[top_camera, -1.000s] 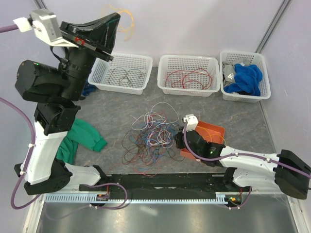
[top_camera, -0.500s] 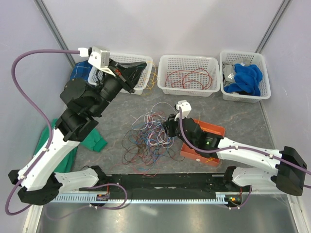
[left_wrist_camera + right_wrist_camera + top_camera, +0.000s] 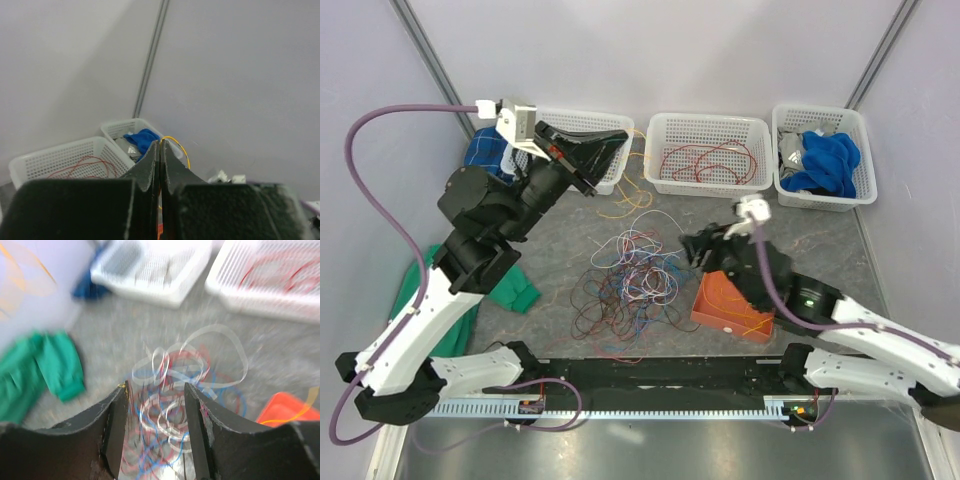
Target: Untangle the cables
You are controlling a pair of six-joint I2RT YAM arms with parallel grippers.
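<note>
The cables point(image 3: 630, 280) lie as a tangle of red, blue, white and dark wires on the grey table, blurred in the right wrist view point(image 3: 175, 390). My right gripper point(image 3: 692, 247) point(image 3: 156, 386) hovers open over the tangle's right side, with nothing between its fingers. Raised by the left basket's right end, my left gripper point(image 3: 622, 140) point(image 3: 160, 142) is shut on a thin yellow cable point(image 3: 181, 148). That yellow cable point(image 3: 638, 180) dangles from the gripper toward the table.
Three white baskets stand at the back: left point(image 3: 535, 165) with dark wires, middle point(image 3: 710, 190) with red wires, right point(image 3: 855, 195) with blue cloth. An orange tray point(image 3: 725, 310) sits under the right arm. A green cloth point(image 3: 495, 280) lies left.
My left arm has come down from high up to the left basket, carrying the yellow cable. My right gripper has opened and risen above the tangle.
</note>
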